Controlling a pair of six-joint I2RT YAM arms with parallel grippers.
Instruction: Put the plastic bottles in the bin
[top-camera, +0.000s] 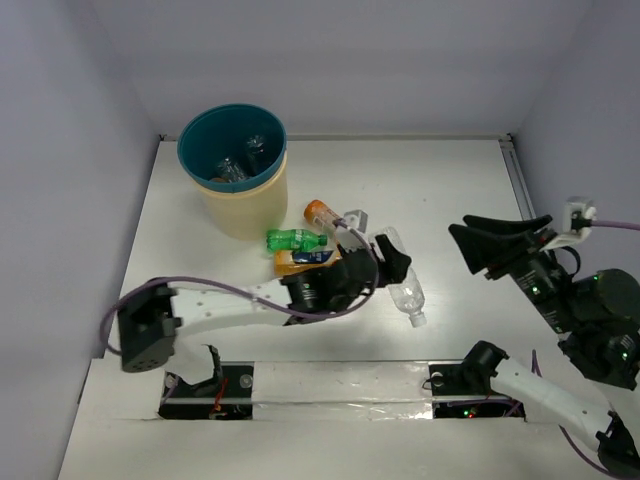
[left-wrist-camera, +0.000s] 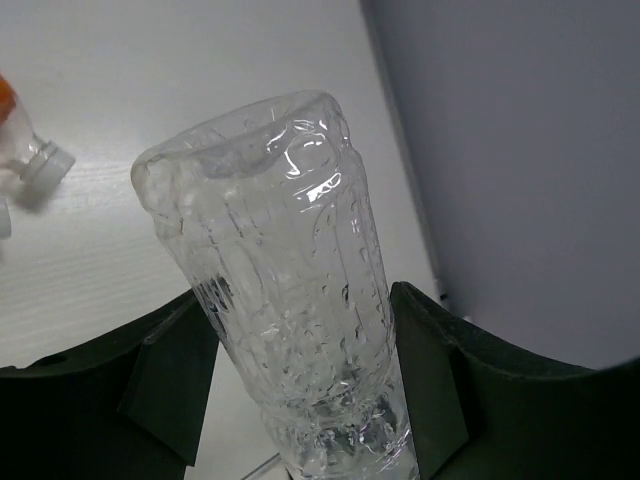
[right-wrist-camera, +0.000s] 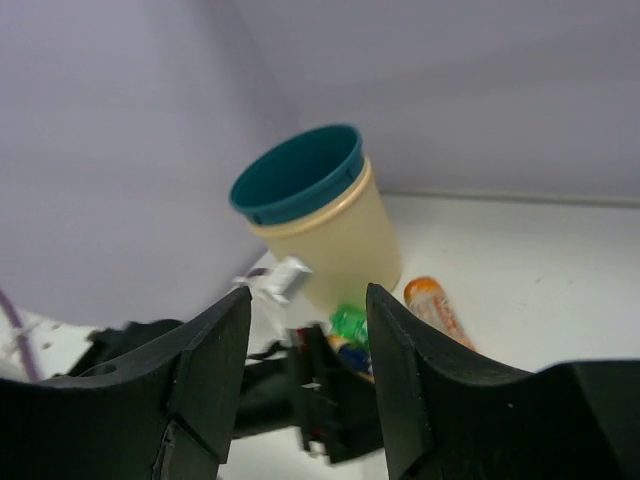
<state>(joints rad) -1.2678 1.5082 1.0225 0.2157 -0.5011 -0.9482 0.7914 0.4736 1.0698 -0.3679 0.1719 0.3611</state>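
The left gripper (left-wrist-camera: 300, 310) is closed on the clear bottle (left-wrist-camera: 285, 230), with a pad against each side. It holds the bottle mid-table, just right of the green bottle (top-camera: 293, 238) and the orange bottle (top-camera: 320, 214). The right gripper (right-wrist-camera: 307, 300) is part open and empty, raised near the right wall. The bin (top-camera: 200, 130) stands far left. Bare table (top-camera: 450, 180) runs from the clear bottle to the right edge. Only the top view shows bottles inside the bin.

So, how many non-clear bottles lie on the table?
3, beside the bin: orange bottle, green bottle just nearer, dark-labelled orange bottle against the left arm; the arm may hide more.
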